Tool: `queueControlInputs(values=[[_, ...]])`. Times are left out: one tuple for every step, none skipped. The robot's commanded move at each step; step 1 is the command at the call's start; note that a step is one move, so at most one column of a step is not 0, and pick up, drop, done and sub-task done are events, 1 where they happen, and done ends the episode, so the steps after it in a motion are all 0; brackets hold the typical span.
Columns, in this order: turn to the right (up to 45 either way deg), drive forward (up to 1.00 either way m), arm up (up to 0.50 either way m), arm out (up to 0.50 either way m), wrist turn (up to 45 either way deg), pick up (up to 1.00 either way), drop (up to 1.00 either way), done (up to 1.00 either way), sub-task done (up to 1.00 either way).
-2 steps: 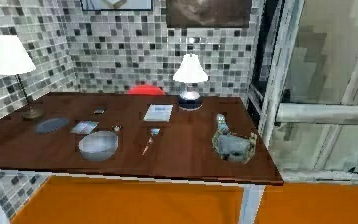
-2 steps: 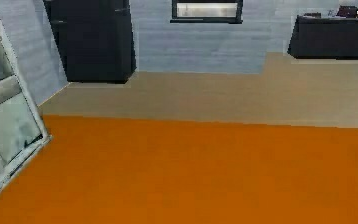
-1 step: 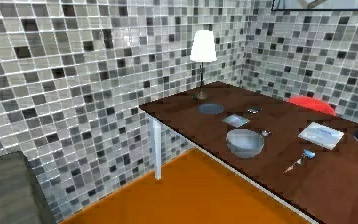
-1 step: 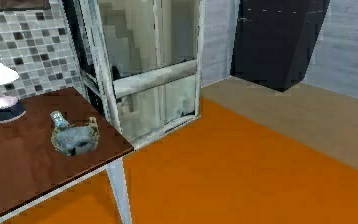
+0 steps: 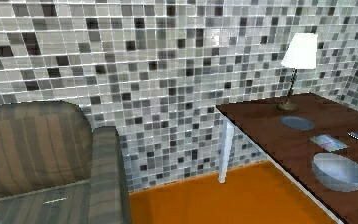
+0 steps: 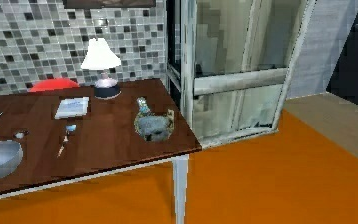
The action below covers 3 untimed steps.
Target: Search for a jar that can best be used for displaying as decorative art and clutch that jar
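A dark wooden table [image 6: 107, 140] on white legs carries several small things. Near its right end stands a grey, open-topped vessel [image 6: 154, 124] with an uneven rim, and a small upright grey thing [image 6: 143, 104] is just behind it. A white-shaded lamp [image 6: 101, 62] stands at the table's back edge. The same table [image 5: 277, 135] lies at the forward view's right, bearing another lamp [image 5: 299, 65], a flat grey plate [image 5: 298, 123] and a grey-blue bowl [image 5: 339, 171].
A striped grey-green sofa [image 5: 47, 160] takes up the forward view's lower left, against a mosaic tile wall [image 5: 157, 70]. On the table also lie a white flat book [image 6: 72, 107] and a bowl [image 6: 1, 158]. A glass door frame [image 6: 237, 70] stands right of it. Orange floor [image 6: 277, 170] lies beyond.
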Motion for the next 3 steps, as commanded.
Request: queueControlInputs(values=[[0.0, 0.0, 0.5, 0.0, 0.0, 0.0, 0.0, 0.0, 0.0], [0.0, 0.0, 0.38, 0.0, 0.0, 0.0, 0.0, 0.0, 0.0], [0.0, 0.0, 0.0, 0.5, 0.0, 0.0, 0.0, 0.0, 0.0]])
